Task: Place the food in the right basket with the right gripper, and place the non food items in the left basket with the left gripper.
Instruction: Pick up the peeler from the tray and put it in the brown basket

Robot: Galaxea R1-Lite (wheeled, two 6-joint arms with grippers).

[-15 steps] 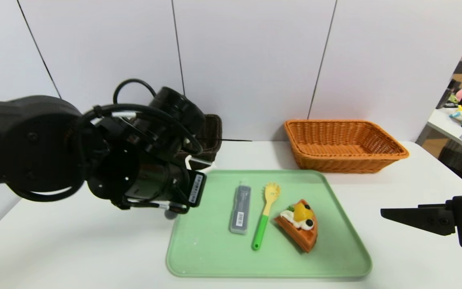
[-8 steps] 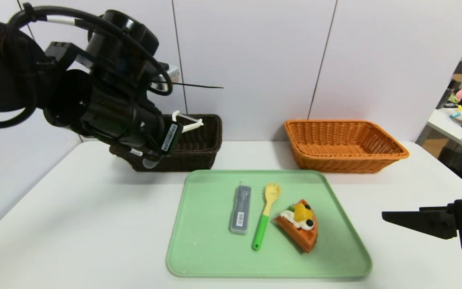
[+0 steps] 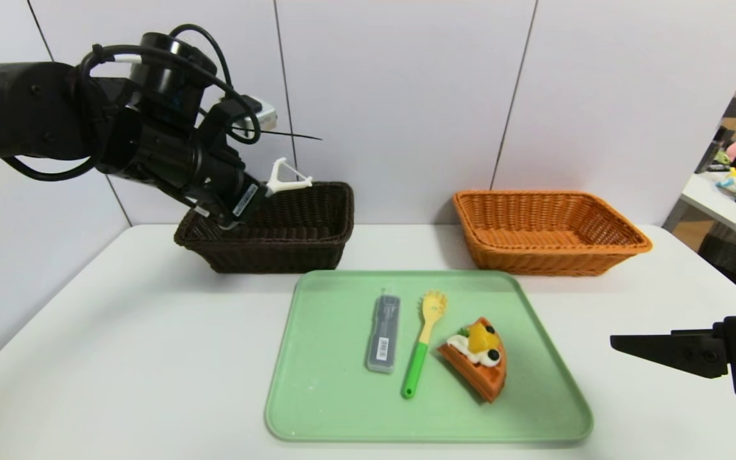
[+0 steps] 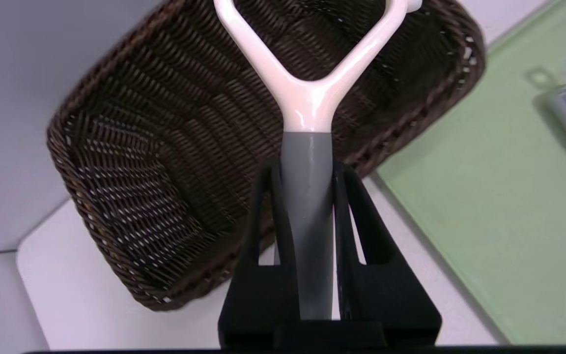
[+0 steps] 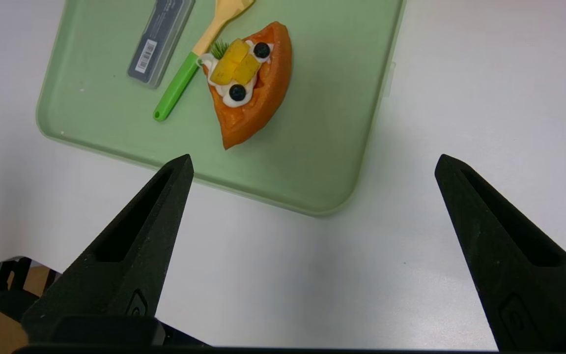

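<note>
Left hand (image 4: 307,196): clenched on the peeler's grey handle
Peeler (image 4: 308,105): head pointing outward, over the dark basket (image 3: 266,255)
Nearer hand: left; lowering seems next
Right hand (image 5: 314,164): idle, spread wide beside the tray (image 3: 432,439)

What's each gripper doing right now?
Left gripper: shut on the peeler, over the dark basket.
Right gripper: open, empty.
</note>
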